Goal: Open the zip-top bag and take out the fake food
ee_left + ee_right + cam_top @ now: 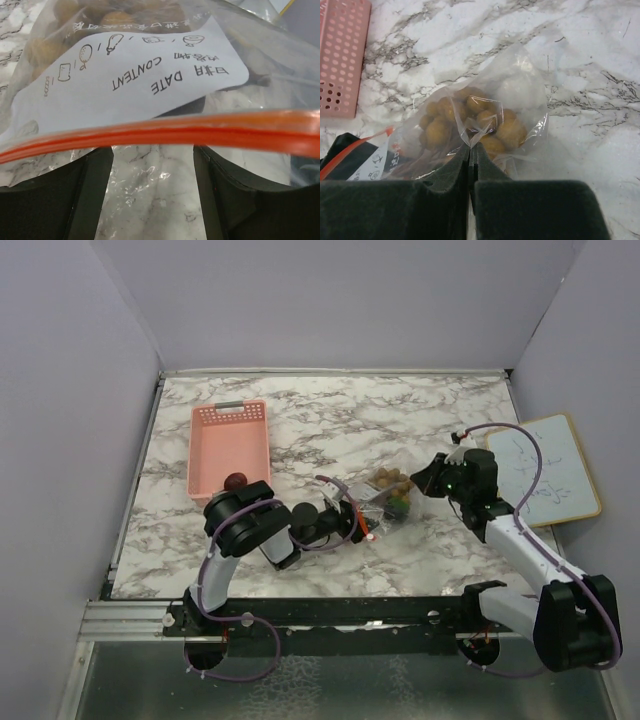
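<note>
- The zip-top bag (pixel 385 495) lies between both pincers: clear, crinkly film, probably light, limp and slippery.
- The golden-brown grape bunch (pixel 437 132) sits inside, just beyond the right gripper (pixel 471 156), which is pinched onto a fold of film.
- The orange-red zip strip (pixel 165 129) crosses just ahead of the left gripper (pixel 152 167), which stands wide; one lip looks the best hold.

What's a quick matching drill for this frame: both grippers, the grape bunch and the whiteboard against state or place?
Things:
1. left gripper
2. right gripper
3. grape bunch
4. whiteboard

State or place:
A. inside the zip-top bag
B. shut on the bag's clear film
C. at the right edge of the table
D. open, orange zip strip running across in front of it

Pairs: 1-D, 2-B, 3-A, 4-C
</note>
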Motion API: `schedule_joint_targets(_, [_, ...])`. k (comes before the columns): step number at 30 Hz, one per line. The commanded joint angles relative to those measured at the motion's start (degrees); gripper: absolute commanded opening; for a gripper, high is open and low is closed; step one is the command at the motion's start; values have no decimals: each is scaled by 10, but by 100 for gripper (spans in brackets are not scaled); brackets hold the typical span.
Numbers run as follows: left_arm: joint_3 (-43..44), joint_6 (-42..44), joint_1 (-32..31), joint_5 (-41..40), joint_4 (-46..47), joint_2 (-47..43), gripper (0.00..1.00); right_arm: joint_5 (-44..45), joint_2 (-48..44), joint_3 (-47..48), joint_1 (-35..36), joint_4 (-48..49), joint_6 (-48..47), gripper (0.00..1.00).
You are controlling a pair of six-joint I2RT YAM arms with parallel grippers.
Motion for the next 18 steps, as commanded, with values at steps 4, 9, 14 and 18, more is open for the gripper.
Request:
schedule_joint_targets(4, [-18,21,-19,-77,74,-34,69,-5,21,-4,2,21,5,1])
schedule_joint_targets(9, [-13,36,-39,-160,99,-39,69,-23,19,-19,1,38,13,1])
schedule_joint_targets(14, [8,39,-52,-178,126,-32,72,-35,29,-24,2,48,18,1])
schedule_joint_targets(18, [19,38,-61,-193,161,-15,72,-40,29,-27,2,53,19,1])
